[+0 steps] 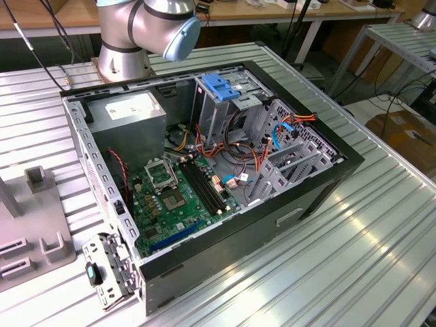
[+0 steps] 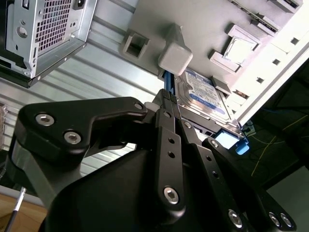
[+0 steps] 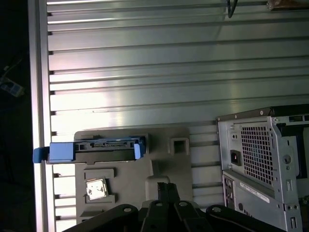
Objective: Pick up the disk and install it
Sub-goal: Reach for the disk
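Hovering near the disk [image 3: 104, 145] in a grey holder [image 3: 161, 137] at the tabletop's [image 3: 169, 72] edge, the gripper [image 3: 167, 185] is empty, fingers [image 3: 162, 193] pressed together.

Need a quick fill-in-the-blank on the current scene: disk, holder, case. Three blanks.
1. The disk has ___ plastic side rails.
2. It stands on edge in the grey holder, ___ the computer case.
3. The motherboard in the open case is ___.

Missing words: blue; outside; green.
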Robot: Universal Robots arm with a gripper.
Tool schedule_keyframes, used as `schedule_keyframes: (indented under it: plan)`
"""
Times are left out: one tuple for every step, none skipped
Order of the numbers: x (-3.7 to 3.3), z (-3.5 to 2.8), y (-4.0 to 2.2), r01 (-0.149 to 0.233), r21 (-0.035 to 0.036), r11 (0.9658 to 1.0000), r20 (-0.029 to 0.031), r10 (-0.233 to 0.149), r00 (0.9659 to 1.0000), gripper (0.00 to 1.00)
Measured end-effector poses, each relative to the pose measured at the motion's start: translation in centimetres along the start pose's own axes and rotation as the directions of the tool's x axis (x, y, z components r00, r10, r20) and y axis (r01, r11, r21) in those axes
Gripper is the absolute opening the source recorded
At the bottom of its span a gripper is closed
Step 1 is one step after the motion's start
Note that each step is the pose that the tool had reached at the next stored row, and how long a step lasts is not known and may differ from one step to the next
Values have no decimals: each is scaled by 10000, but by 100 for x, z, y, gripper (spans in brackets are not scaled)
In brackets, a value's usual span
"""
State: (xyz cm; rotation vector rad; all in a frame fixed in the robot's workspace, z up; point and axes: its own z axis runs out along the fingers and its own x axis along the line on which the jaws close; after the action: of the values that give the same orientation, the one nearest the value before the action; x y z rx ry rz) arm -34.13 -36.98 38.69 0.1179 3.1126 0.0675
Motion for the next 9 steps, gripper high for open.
schedule_keyframes:
  plan:
    - [0, 1, 0, 0, 0, 10000, 1, 0, 10000, 11]
    - [0, 2, 0, 0, -1, 10000, 1, 0, 10000, 11]
    - [0, 2, 0, 0, -1, 10000, 1, 0, 10000, 11]
    - [0, 2, 0, -1, 0, 10000, 1, 1, 10000, 11]
    - [0, 2, 0, 0, -1, 10000, 1, 0, 10000, 11]
    - [0, 2, 0, 0, -1, 10000, 1, 0, 10000, 11]
    - [0, 2, 0, 0, -1, 10000, 1, 0, 10000, 11]
    - [0, 3, 0, 0, 0, 10000, 1, 0, 10000, 11]
    - [3, 5, 1, -1, -1, 10000, 2, 1, 10000, 11]
